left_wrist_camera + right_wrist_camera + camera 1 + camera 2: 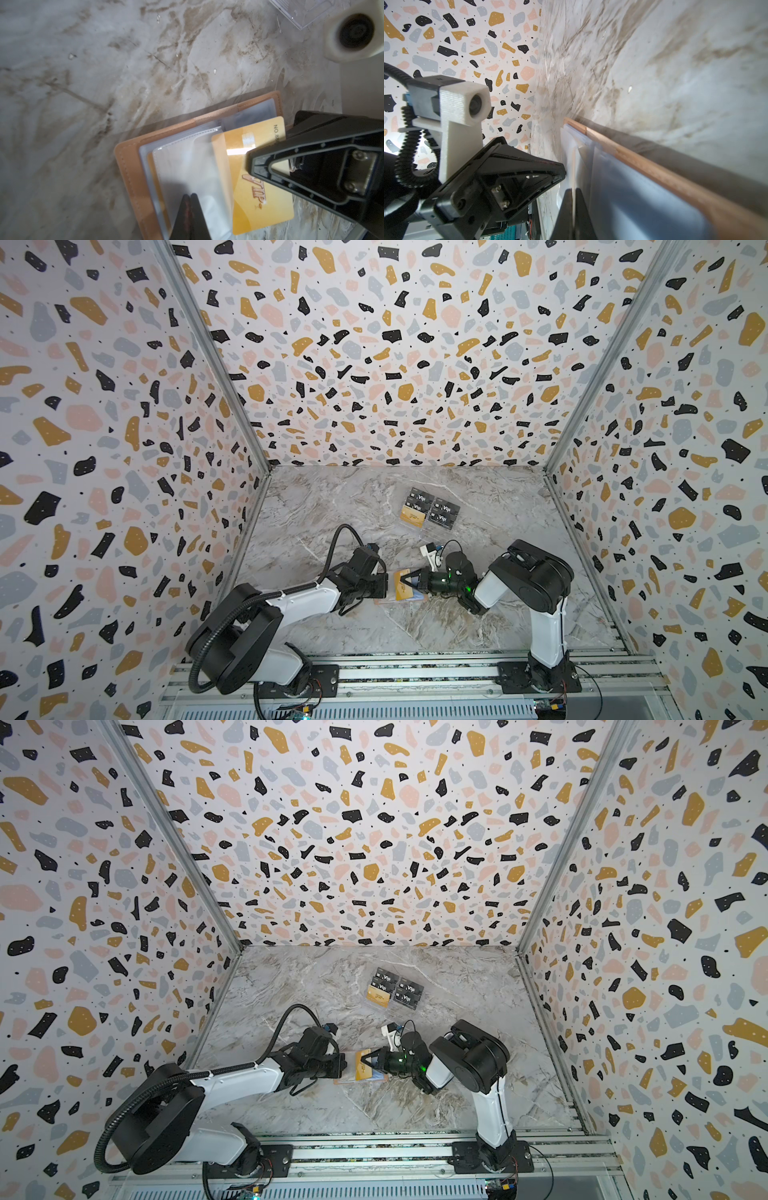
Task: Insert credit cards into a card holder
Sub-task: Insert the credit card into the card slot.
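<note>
The gold card (264, 207) — seemingly thin, stiff, slick — is pinched by its outer edge in the right jaws, lower right; the limp sleeve (187, 166) is nipped by the left jaws.

Two arms: left arm (303, 599) and right arm (546, 626). Two wrist cameras: the left camera (475, 105), the right camera (355, 34). One wallet (128, 166). One clear stand (419, 530), at 1 o'clock from the wallet. Three gold cards (401, 589) show: one over the wallet, one card (150, 172) in a sleeve (187, 176) of it, one card (412, 515) on the stand. Four black cards (444, 514), all on the stand.
</note>
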Motion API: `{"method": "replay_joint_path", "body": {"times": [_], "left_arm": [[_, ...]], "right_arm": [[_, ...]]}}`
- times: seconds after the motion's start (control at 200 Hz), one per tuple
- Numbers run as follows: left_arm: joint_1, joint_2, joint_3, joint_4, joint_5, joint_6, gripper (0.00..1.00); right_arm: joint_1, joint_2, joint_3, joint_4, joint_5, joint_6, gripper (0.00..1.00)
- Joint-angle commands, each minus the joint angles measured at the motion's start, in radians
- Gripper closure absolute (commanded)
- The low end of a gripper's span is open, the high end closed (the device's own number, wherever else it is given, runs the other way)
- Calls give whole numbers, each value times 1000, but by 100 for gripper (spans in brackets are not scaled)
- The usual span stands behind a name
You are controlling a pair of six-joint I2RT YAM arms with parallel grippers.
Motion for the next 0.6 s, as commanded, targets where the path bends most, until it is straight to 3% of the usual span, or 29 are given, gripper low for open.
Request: {"method": "replay_joint_path", "body": {"times": [0.0,0.305,0.596], "left_arm": [[-3,-11,-10,-32,-1,12,100],[-3,-11,-10,-32,0,14,100],[-3,-11,-8,-34,0,15,100]], "right_arm": [[14,8,20,49,6,-1,100],[17,-7,13,30,34,-46,100],[19,-95,25,-144,90,-147,100]]}}
